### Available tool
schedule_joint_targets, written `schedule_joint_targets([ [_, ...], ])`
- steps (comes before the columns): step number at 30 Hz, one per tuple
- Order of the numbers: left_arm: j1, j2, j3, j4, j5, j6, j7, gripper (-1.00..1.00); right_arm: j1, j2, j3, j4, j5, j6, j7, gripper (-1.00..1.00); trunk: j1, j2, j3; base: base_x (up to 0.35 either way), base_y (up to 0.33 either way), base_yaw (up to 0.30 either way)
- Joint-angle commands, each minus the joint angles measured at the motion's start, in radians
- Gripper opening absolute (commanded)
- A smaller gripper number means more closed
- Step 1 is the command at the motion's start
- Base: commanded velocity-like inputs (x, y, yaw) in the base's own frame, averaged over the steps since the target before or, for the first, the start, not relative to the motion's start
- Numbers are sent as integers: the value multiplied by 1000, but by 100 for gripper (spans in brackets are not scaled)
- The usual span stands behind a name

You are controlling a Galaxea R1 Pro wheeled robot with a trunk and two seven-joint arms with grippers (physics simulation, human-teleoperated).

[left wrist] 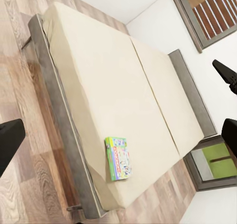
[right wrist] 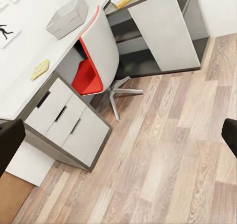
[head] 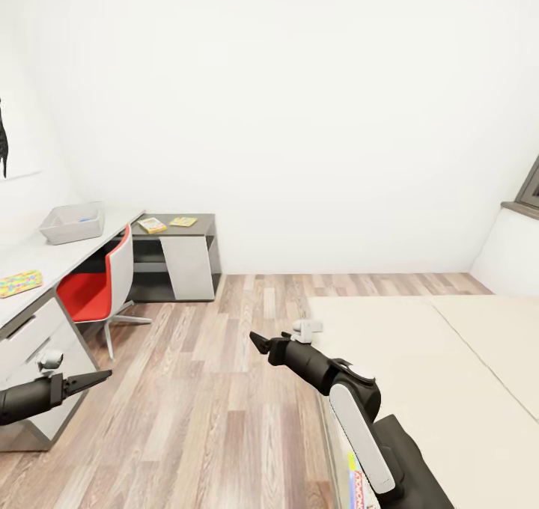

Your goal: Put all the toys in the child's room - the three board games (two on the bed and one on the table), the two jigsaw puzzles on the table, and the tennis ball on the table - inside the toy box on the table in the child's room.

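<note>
Both grippers empty: left gripper (head: 101, 376) and right gripper (head: 258, 340) look spread. Game (left wrist: 118, 158) lies flat at the bed (head: 419, 374) near edge, on your right, long axis along that edge. Right arm nearer. Toy box (head: 72, 223) far left on table (head: 52, 258).

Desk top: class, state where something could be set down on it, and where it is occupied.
Bare desk top lies between the grey toy box and the puzzle near the front edge. The lower dark section is more crowded: two flat boxes lie side by side, leaving bare surface only toward its right end.
</note>
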Motion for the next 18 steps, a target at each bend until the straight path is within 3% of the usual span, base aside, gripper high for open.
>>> schedule_joint_targets([
  [1,-1,0,2,0,-9,10,-8,100,-1,1,-1,-1,1,5,2,100,1,-2,-2,0,258,0],
  [18,-1,0,2,0,-10,11,-8,100,-1,2,-1,-1,2,7,3,100,1,-2,-2,0,254,0],
])
